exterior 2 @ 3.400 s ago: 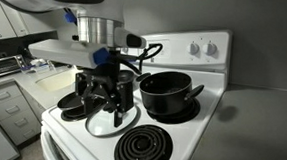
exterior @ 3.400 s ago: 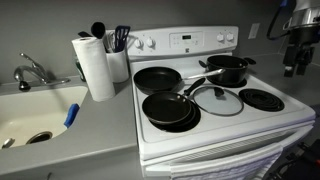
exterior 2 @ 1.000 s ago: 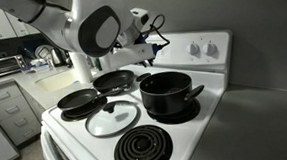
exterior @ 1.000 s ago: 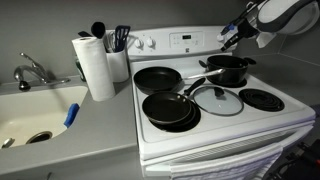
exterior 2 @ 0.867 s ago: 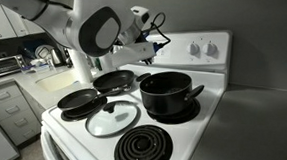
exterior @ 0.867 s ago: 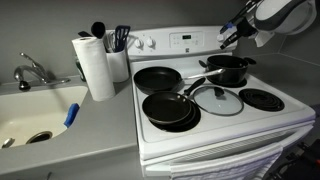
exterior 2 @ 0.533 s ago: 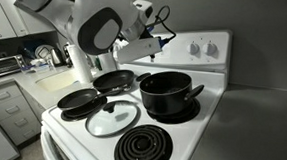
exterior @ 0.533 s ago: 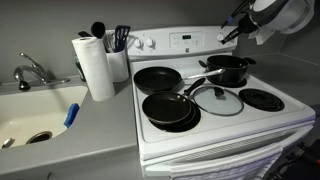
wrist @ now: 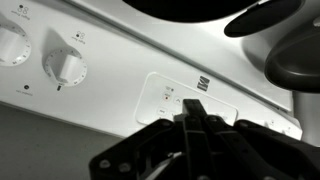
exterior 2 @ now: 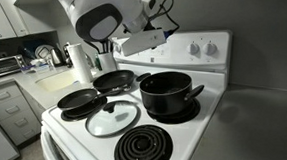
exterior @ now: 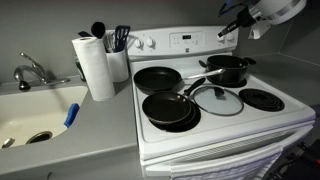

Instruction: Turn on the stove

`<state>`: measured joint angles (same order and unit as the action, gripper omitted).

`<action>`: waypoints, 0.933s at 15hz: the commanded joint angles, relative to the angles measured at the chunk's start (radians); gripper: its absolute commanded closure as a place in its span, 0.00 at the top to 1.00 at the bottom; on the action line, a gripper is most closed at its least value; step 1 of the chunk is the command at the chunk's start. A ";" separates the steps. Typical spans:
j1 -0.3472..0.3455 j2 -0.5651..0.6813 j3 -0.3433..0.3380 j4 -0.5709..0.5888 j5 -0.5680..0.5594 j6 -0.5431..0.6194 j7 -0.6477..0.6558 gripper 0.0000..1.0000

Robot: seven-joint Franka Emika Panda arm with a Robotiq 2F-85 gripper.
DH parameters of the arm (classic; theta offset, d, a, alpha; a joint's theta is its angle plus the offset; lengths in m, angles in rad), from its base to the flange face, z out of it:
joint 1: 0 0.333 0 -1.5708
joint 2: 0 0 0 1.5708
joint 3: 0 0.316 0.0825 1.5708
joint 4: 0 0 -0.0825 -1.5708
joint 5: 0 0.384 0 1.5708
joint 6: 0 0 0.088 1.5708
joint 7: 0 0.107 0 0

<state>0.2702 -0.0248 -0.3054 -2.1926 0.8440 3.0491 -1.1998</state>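
The arm [exterior: 272,8] is reaching in from high up, over the back corner of the stove [exterior: 215,132]. It is bending down and pointing its gripper [exterior: 226,30] at the white back panel [exterior: 190,40]. In an exterior view the arm's big round joint [exterior 2: 99,23] is hanging above the pans.

In the wrist view the gripper [wrist: 193,122] is looking dark and blurry. Its fingers are sitting together in the middle, and it is holding nothing. It is facing the panel near the small display [wrist: 190,100], with two white knobs [wrist: 65,68] off to one side. I cannot tell if it is touching the panel.

The stove is standing right beside the gray surface [exterior: 100,125] with the sink [exterior: 30,120]. Two black frying pans [exterior: 168,108], a glass lid [exterior: 218,100] and a black pot [exterior: 228,70] are sitting on the stove top.
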 commanded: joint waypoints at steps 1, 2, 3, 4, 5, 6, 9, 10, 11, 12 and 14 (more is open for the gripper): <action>-0.013 0.102 -0.027 0.126 0.206 -0.095 -0.210 0.00; -0.024 0.130 -0.030 0.154 0.258 -0.123 -0.263 0.00; -0.034 0.159 -0.031 0.182 0.312 -0.148 -0.315 0.00; -0.047 0.189 -0.034 0.209 0.354 -0.173 -0.355 0.00; -0.059 0.219 -0.031 0.235 0.388 -0.194 -0.392 0.00; -0.071 0.250 -0.029 0.261 0.413 -0.213 -0.418 0.00; -0.095 0.332 -0.019 0.332 0.461 -0.248 -0.466 0.00; -0.099 0.354 -0.017 0.353 0.467 -0.255 -0.471 0.00; -0.101 0.373 -0.016 0.374 0.470 -0.261 -0.472 0.00; -0.101 0.390 -0.014 0.393 0.469 -0.262 -0.471 0.00; -0.098 0.416 -0.014 0.424 0.455 -0.266 -0.451 0.00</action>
<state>0.1909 0.3413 -0.3319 -1.8392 1.2731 2.8094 -1.6239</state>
